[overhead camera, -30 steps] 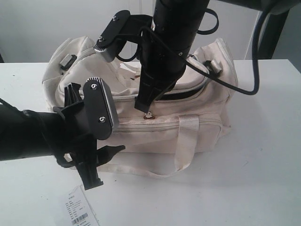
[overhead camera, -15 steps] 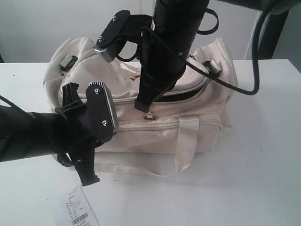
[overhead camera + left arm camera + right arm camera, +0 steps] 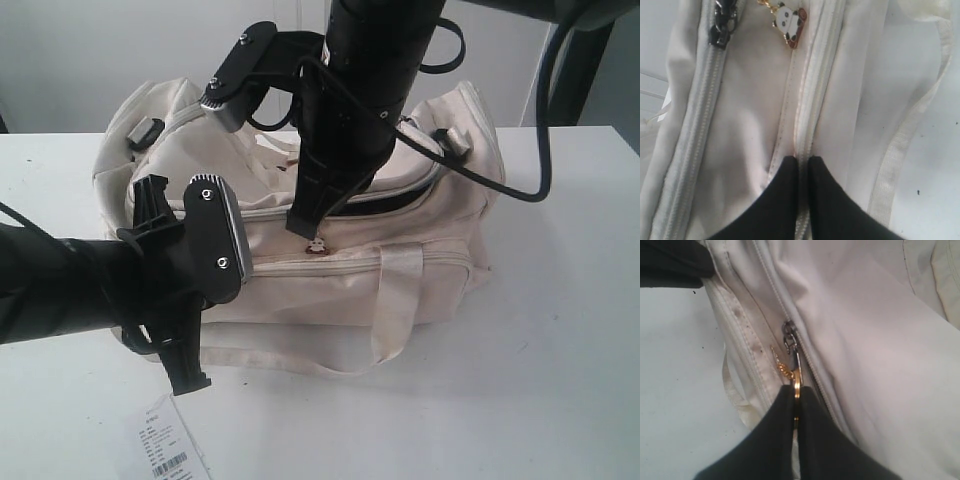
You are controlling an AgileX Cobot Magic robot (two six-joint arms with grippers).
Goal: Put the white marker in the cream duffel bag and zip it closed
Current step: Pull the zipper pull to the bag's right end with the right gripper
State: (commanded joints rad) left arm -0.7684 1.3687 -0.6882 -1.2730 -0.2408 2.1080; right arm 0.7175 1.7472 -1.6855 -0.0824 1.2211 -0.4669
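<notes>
The cream duffel bag [image 3: 420,270] lies on the white table [image 3: 560,330]. Its top zipper is closed on the left, and dark lining shows in the open stretch [image 3: 400,200] on the right. My right gripper [image 3: 305,228] comes down from above and is shut on the gold ring [image 3: 796,382] of the zipper pull, just behind the slider [image 3: 789,335]. A panda charm [image 3: 315,245] hangs from it. My left gripper [image 3: 803,160] is shut on the bag's front zipper seam [image 3: 810,100], left of the charm [image 3: 787,22]. The white marker is out of view.
A white paper tag with a barcode [image 3: 165,450] lies on the table near the front left, under the left arm. The bag's cream handle loop [image 3: 395,310] droops over its front. A black cable [image 3: 520,190] hangs across the bag's right end.
My left gripper has turned slightly against the bag's front, and its lower finger no longer shows. The right gripper and the zipper pull have not moved.
</notes>
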